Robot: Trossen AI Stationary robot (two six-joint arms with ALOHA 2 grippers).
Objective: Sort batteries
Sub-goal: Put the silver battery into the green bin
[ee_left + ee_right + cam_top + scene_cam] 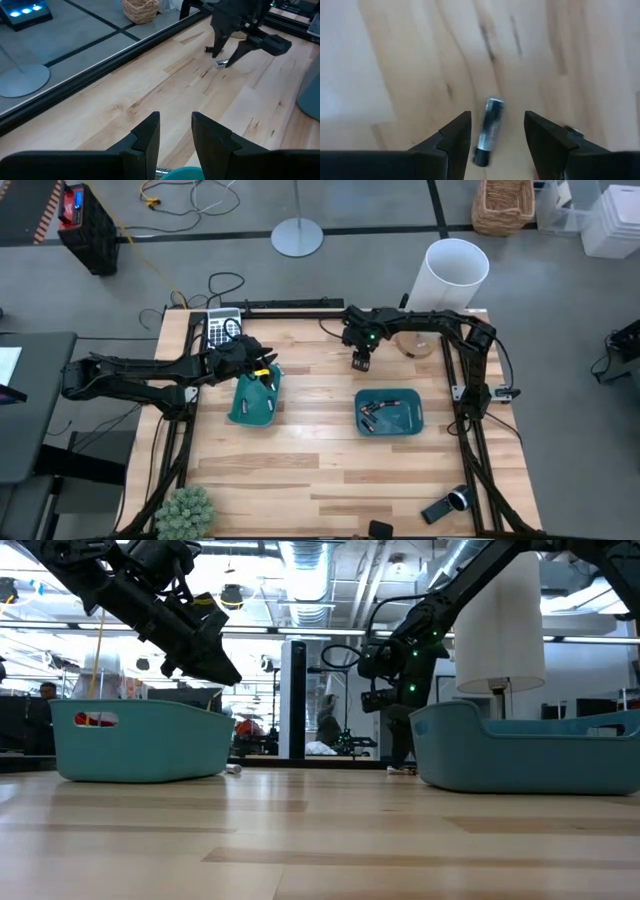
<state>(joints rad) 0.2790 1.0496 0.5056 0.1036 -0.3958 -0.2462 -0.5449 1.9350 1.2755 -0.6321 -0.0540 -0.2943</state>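
Right gripper [496, 131] open, straddling battery [489, 131] on table, ready to grab. Left gripper [175, 131] partly open, empty, over left tray [252, 402].

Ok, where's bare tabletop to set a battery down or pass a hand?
Free: the near strip between the plant and handheld device, and the gap between the left tray and right tray. Crowded: the far edge, with the calculator, left gripper, and right gripper open over a loose battery.

Pale, streaky wood grain runs across the worktop [320, 470]. Both trays are teal, left tray [252, 402] and right tray [392, 412]. The battery between the right gripper's jaws is silvery with a dark end. Each claw is black.
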